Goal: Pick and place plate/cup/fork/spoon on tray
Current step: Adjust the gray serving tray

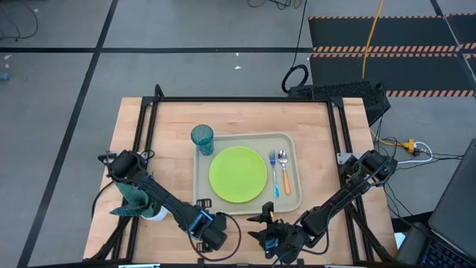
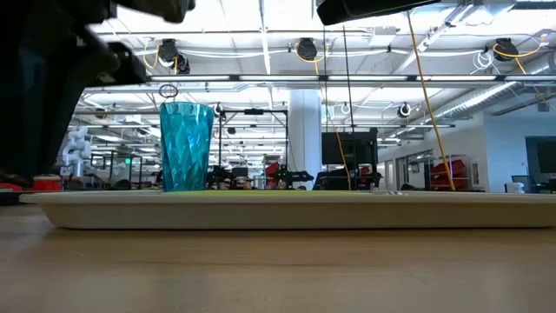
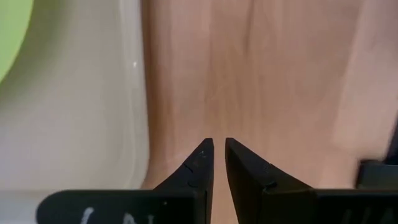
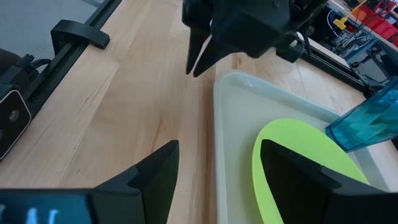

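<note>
Plate (image 1: 238, 173), fork (image 1: 274, 173), spoon (image 1: 284, 171) on tray (image 1: 202, 183), mid-tabletop; cup (image 1: 202, 138) at tray's far-left corner. Low view hides the cutlery. Near edge: left end effector (image 1: 202, 225) nearly closed, right end effector (image 1: 263, 228) wide, both empty.

Left gripper (image 1: 202, 202) held low at near table edge, fingers nearly closed; right gripper (image 1: 258, 221) alongside, fingers spread wide.

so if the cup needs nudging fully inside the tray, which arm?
Left, probably. The cup stands at the tray's far left corner, the left arm's side. Both grippers, left and right, hover near the front edge.
</note>
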Available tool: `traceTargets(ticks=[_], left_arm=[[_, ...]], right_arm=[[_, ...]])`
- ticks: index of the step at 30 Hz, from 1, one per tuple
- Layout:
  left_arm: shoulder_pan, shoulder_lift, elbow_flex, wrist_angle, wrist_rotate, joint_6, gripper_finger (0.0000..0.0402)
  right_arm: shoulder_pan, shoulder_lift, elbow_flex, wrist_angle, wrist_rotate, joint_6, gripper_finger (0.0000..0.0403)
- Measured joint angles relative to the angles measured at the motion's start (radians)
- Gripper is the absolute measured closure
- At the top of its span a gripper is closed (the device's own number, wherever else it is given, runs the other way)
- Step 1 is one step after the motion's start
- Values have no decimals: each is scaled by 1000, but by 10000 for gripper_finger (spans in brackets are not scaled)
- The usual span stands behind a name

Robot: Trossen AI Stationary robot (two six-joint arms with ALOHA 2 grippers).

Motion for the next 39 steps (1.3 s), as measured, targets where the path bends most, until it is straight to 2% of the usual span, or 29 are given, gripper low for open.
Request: traceTargets(ticks=[10,21,39], left_arm=[[31,0,-132,7,14,-2,360],[41,0,-135,16,2,19,360],[42,0,-135,-70,-37,4,360]], right_arm=[[0,0,0,0,0,0,184],[0,0,0,1,0,0,184],[0,0,0,1,0,3,184]])
